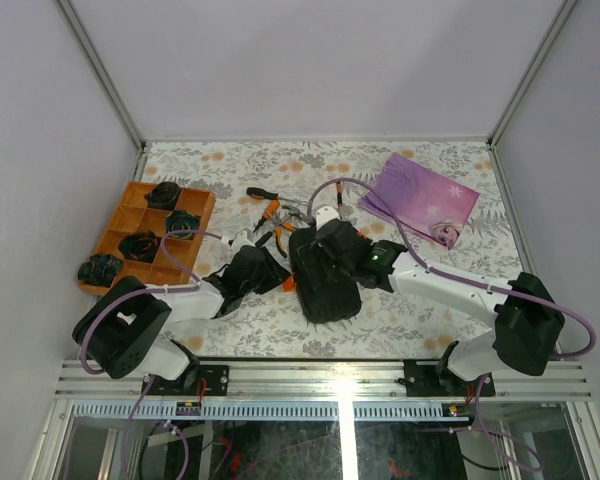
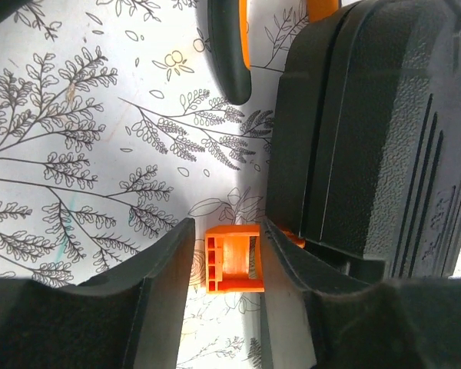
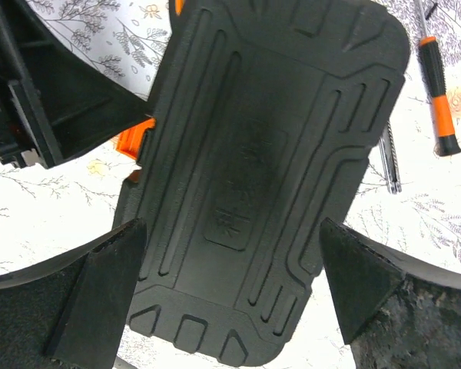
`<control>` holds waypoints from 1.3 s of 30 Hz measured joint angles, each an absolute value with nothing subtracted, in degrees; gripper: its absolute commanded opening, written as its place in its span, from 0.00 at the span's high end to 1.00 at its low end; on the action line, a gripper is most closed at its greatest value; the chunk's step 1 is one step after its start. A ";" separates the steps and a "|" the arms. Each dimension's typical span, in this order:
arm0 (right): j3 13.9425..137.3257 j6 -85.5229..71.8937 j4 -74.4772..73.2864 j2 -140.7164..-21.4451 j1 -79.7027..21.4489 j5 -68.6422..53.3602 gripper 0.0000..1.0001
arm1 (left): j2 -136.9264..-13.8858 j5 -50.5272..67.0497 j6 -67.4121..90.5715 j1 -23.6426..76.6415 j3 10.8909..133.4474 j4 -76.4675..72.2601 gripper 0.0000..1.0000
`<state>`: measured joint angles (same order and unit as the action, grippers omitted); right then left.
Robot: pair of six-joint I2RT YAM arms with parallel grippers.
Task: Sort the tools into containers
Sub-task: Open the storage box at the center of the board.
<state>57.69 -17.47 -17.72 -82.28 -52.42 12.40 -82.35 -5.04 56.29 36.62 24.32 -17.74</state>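
One black ribbed case (image 1: 325, 290), shut, lies between the wide-spread fingers of the right gripper (image 3: 232, 231); I can't tell if they touch it. One screwdriver (image 3: 438, 84) lies to that gripper's right. The case's one orange latch (image 2: 234, 261) sits between the half-open fingers of the left gripper (image 2: 227, 227), not pinched.

Top external looks down from above-behind over the whole table (image 1: 420, 330); both wrist views sit close on the black case (image 3: 261, 177), seen in all three.

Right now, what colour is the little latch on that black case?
The latch is orange, clearest in the left wrist view.
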 measured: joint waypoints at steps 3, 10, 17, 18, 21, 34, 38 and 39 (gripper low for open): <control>59.57 -16.84 -18.26 -84.29 -55.42 15.16 0.01 | -81.87 -5.74 56.64 37.30 23.92 -17.65 0.61; 61.78 -16.25 -19.11 -87.29 -59.66 20.05 0.01 | -79.00 -6.52 57.14 39.09 21.93 -16.95 0.58; 61.78 -16.32 -19.33 -87.37 -59.75 21.56 0.04 | -75.88 -6.61 57.14 39.62 19.99 -15.57 0.60; 61.78 -16.34 -19.42 -87.39 -59.75 21.61 0.05 | -75.94 -6.66 57.14 39.62 19.99 -15.57 0.61; 61.78 -16.47 -19.46 -87.72 -59.88 21.65 0.07 | -76.95 -6.66 57.12 39.66 20.23 -16.10 0.64; 61.78 -17.30 -19.51 -90.35 -62.15 23.11 0.09 | -82.74 -7.55 57.93 41.34 22.44 -19.55 0.84; 61.78 -17.76 -19.49 -90.67 -62.33 23.86 0.02 | -82.76 -8.23 58.46 41.54 21.98 -20.03 0.86; 61.78 -17.93 -19.49 -91.00 -62.48 24.60 0.00 | -82.76 -8.25 58.50 41.54 21.98 -20.05 0.86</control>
